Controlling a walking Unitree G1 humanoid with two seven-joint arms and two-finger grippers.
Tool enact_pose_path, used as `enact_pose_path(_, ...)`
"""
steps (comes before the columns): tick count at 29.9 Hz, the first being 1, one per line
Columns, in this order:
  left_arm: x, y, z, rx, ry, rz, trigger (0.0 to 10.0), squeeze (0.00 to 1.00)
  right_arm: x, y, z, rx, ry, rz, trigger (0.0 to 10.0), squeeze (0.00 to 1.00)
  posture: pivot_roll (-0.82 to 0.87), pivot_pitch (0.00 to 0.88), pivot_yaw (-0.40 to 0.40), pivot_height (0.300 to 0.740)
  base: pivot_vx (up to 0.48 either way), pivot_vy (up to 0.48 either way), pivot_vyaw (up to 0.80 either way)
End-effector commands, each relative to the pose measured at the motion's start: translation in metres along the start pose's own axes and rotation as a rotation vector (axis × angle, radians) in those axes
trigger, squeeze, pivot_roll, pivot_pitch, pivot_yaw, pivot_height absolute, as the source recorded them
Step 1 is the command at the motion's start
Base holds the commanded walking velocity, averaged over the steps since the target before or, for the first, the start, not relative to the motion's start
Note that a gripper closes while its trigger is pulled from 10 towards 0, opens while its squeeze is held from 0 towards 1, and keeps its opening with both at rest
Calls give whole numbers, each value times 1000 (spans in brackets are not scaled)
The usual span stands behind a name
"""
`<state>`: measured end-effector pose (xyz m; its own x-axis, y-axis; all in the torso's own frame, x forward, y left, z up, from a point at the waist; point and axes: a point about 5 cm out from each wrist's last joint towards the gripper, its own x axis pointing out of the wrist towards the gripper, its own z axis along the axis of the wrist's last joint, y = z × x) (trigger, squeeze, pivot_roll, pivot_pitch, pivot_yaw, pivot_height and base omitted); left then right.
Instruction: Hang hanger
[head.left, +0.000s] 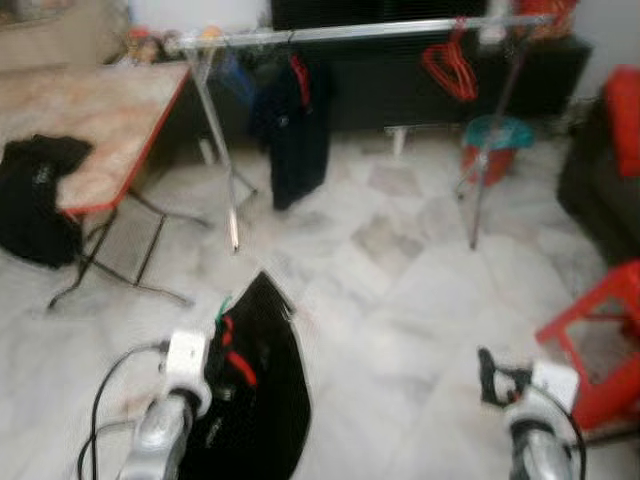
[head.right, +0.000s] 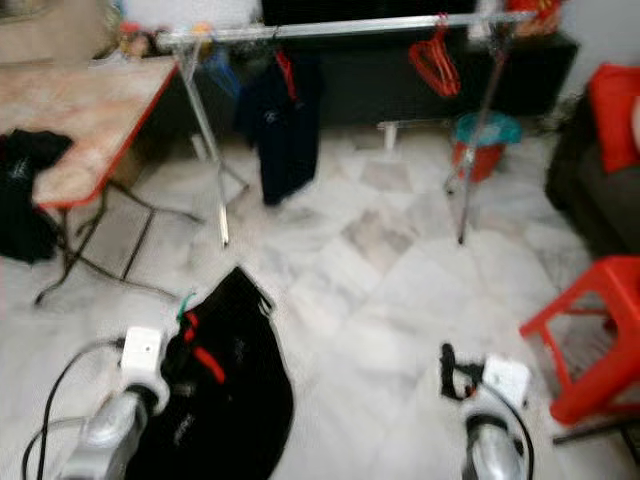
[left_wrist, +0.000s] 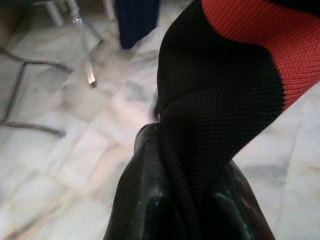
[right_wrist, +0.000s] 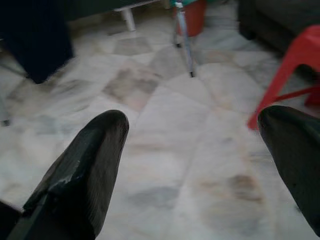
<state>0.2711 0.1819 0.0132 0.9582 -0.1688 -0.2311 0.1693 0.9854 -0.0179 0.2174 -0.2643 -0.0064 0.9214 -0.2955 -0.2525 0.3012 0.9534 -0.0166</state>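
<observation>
Red stool (head.left: 598, 335) beside right hand (head.left: 487, 375)

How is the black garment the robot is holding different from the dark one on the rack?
The held black garment hangs low from the left gripper, shut on its fabric; the dark garment on the rack hangs from the rail. The held one is nearer the camera, the racked one across the floor. Both show red at the top.
</observation>
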Motion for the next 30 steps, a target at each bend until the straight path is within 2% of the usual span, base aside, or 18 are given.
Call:
enact_pose_path(1, -3, 12, 2, -1, -10, 37, 10000, 0, 6, 9, 8, 4, -33, 31, 10000, 0, -81, 0, 68, 740, 352, 0, 0)
enact_pose_path(7, 1, 17, 7, -23, -24, 66, 10000, 0, 11, 11, 16, -26, -54, 62, 10000, 0, -68, 0, 54, 740, 354, 0, 0)
enact_pose_path(13, 13, 14, 22, -41, -69, 67, 10000, 0, 16, 14, 23, -44, -74, 90, 10000, 0, -70, 0, 35, 740, 358, 0, 800)
enact_pose_path(16, 13, 15, 19, -57, -52, 71, 10000, 0, 11, 16, 19, -20, -74, 80, 10000, 0, -99, 0, 71, 740, 480, 0, 0)
enact_pose_path(30, 16, 20, 27, -10, -34, 4, 10000, 0, 6, 27, 18, 6, -101, 49, 10000, 0, -128, 0, 189, 740, 480, 0, 0)
